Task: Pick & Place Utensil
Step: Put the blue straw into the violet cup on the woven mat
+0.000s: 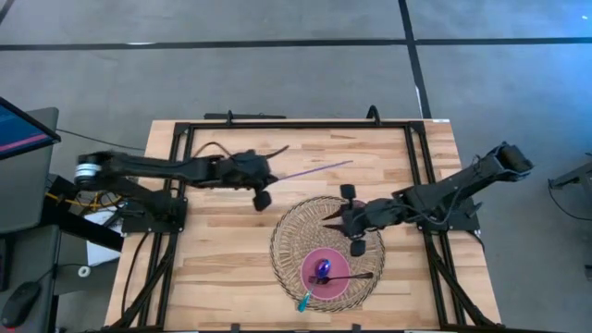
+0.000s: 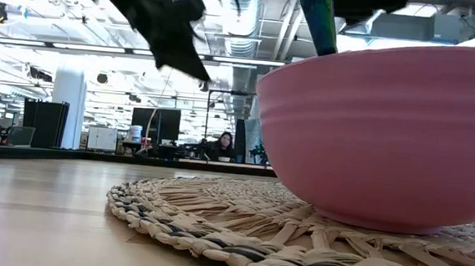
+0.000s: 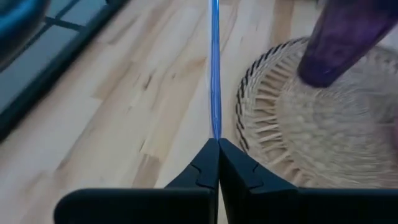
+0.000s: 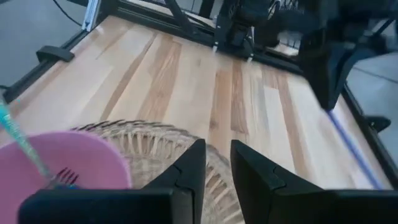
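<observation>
My left gripper (image 1: 275, 178) (image 3: 217, 142) is over the bare wood left of the woven mat (image 1: 326, 252) and is shut on a thin purple utensil (image 1: 316, 169). The utensil points toward the table's right and far side. My right gripper (image 1: 330, 218) (image 4: 217, 158) hovers over the mat's far part, fingers a little apart and holding nothing. A pink bowl (image 1: 344, 264) (image 2: 388, 135) (image 4: 62, 158) stands on the mat's near part. It holds a purple spoon (image 1: 322, 268) with a teal handle and a dark utensil (image 1: 351, 276). My left gripper pinches the purple utensil's thin handle (image 3: 215, 124) between its two shut fingers (image 3: 239, 168), with the handle seen edge-on. The handle runs straight on from the fingertips, along the fingers. It stands out over the wood beside the mat's edge. Which end the fingers hold does not show.
A black metal frame (image 1: 185, 148) runs around the wooden table top. A blurred purple shape (image 3: 339, 37) shows over the mat in the left wrist view. Bare wood (image 1: 222, 259) lies left of the mat. A person sits far off in the room (image 2: 222, 144).
</observation>
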`<act>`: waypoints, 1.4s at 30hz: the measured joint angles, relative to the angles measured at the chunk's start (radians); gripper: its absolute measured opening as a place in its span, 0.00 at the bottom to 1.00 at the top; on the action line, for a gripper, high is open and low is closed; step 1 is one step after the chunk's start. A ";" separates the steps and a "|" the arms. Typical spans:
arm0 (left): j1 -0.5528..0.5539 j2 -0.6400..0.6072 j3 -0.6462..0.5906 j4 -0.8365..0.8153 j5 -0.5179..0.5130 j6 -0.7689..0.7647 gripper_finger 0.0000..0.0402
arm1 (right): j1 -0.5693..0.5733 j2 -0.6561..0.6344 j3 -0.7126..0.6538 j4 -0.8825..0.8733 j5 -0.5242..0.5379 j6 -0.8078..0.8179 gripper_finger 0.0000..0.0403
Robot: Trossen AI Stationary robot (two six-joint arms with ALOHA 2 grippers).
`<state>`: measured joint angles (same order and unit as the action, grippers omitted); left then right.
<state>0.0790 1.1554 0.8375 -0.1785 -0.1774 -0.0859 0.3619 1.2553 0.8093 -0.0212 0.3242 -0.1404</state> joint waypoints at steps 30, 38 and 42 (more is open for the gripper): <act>-0.240 -0.069 0.000 -0.081 -0.106 -0.077 0.01 | -0.221 0.384 0.360 -0.219 0.105 -0.202 0.49; -0.250 -0.070 0.000 -0.037 -0.110 -0.076 0.01 | -0.228 0.382 0.362 -0.270 0.095 -0.207 0.45; -0.250 -0.070 0.000 -0.036 -0.110 -0.076 0.01 | -0.223 0.382 0.362 -0.287 0.101 -0.210 0.32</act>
<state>-0.1707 1.0859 0.8375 -0.2150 -0.2874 -0.1623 0.1389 1.6371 1.1713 -0.3086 0.4248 -0.3504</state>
